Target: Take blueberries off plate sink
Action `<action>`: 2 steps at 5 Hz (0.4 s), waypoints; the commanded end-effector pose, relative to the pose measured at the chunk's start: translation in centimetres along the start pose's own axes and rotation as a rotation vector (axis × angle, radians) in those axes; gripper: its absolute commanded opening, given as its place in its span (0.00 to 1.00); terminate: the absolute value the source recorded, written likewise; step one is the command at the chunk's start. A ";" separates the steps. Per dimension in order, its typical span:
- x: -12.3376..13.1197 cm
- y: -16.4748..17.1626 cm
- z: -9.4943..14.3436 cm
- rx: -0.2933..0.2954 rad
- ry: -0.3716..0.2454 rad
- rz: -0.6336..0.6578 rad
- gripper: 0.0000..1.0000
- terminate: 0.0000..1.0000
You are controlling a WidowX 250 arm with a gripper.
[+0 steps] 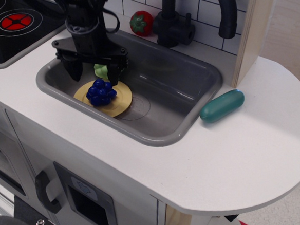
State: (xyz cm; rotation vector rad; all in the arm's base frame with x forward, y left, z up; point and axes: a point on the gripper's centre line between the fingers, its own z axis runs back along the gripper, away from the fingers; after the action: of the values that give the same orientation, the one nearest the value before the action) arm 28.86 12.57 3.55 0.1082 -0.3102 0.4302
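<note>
The dark-blue blueberries [101,92] lie on the yellow plate [120,99] at the left of the grey sink [167,83]. My black gripper [95,73] hangs open just above and behind the berries, one finger to their left and one at their right rear. The fingers do not touch the berries. A light-green bumpy cluster [101,69] sits behind the plate, mostly hidden by the gripper.
A black faucet [172,21] stands at the sink's back edge with a red tomato [141,23] beside it. A teal oblong toy [222,105] lies on the white counter right of the sink. A stove burner [14,21] is at the far left. A wooden post [253,32] rises at the right.
</note>
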 end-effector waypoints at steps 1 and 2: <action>2.9 0.6 -1.9 0.068 -0.075 0.033 1.00 0.00; 2.5 0.4 -2.9 0.066 -0.093 0.027 1.00 0.00</action>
State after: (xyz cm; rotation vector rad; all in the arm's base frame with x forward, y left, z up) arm 30.98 14.14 0.60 0.1840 -0.3511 0.4682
